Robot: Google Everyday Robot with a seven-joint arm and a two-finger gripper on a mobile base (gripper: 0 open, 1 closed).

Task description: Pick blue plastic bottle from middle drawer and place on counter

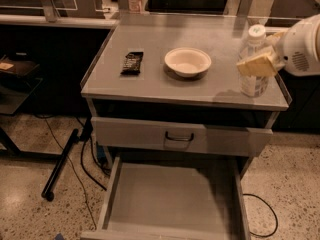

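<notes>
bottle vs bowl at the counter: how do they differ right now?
The bottle stands tall and upright; the bowl is low and wide. The bottle is clear with a white cap; the bowl is opaque white and open-topped. The bottle is at the right front edge of the counter with the gripper closed on it; the bowl sits free near the middle. Both are small, light-coloured containers, well apart from each other.

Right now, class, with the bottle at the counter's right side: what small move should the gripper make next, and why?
Probably ease down and release. The gripper holds the blue plastic bottle upright over the counter near its right rim, base at or just above the surface, apart from the white bowl; the middle drawer is bare.
</notes>
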